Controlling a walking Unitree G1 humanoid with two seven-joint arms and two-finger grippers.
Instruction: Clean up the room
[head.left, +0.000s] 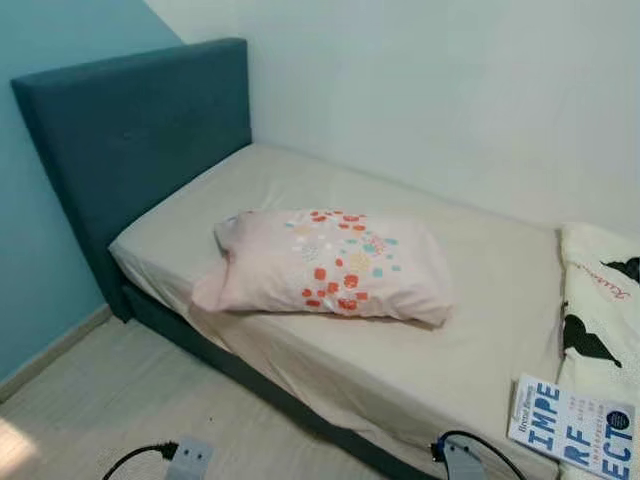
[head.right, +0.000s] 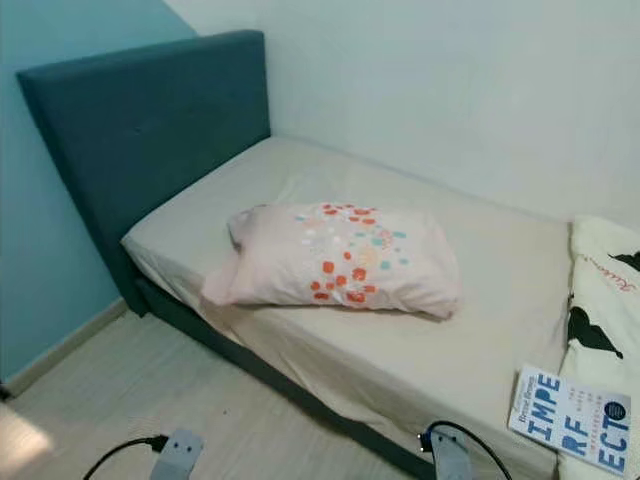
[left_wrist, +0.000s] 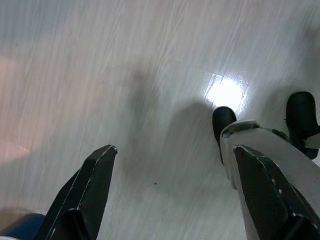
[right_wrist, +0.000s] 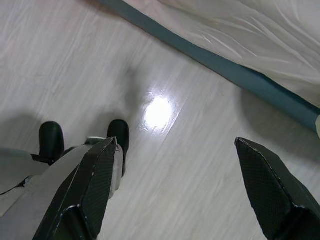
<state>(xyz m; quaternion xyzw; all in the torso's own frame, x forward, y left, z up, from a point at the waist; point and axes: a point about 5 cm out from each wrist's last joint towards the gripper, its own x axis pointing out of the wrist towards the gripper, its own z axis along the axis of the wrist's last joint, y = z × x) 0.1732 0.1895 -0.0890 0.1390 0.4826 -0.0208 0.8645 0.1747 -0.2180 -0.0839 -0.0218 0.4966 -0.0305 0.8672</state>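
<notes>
— One single bed (head.left: 420, 350) takes up most of the head views, does it?

— Yes. A teal upholstered headboard (head.left: 140, 130) stands against the blue wall (head.left: 40, 250), and a cream fitted sheet (head.left: 300, 180) covers the mattress, which sits on a dark teal base.

— What lies on it?

— A pale pink pillow (head.left: 325, 262) printed with red and teal squares rests flat near the middle of the mattress. At the far right edge sits a white blanket (head.left: 605, 310) with black patches and red script. Touching it, at the near corner of the bed, lies a white book (head.left: 570, 427) with large blue letters.

— And the arms?

— Both hang low over the pale wood-look floor (left_wrist: 100, 75). The left gripper (left_wrist: 175, 192) points down at the floor, black fingers spread wide, nothing between them. The right gripper (right_wrist: 175, 187) is likewise spread wide and unloaded, just beside the bed's teal base. The robot's black feet (right_wrist: 85, 140) show beneath both.
</notes>
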